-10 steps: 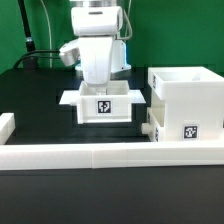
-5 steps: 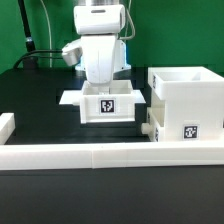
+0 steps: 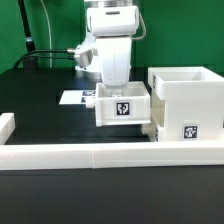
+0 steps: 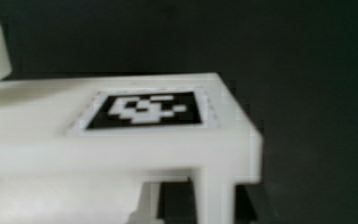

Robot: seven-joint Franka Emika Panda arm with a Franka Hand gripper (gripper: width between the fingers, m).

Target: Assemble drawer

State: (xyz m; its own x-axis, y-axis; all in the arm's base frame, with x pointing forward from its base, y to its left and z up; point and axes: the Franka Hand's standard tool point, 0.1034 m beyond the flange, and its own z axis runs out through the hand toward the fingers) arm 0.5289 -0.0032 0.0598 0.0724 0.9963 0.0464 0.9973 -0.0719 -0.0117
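Glossy white boxy tray beside tall open-topped casing.

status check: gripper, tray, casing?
Gripper low over tray, fingers hidden. Tray beside casing, not inserted. Marker board uncovered behind. Nothing blocking.

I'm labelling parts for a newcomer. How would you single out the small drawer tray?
Find the tall open-topped casing on the exterior view's right. Just to its left, under the gripper, is the small tray, close against the casing's side. It is lower than the casing, and its tag faces the camera.
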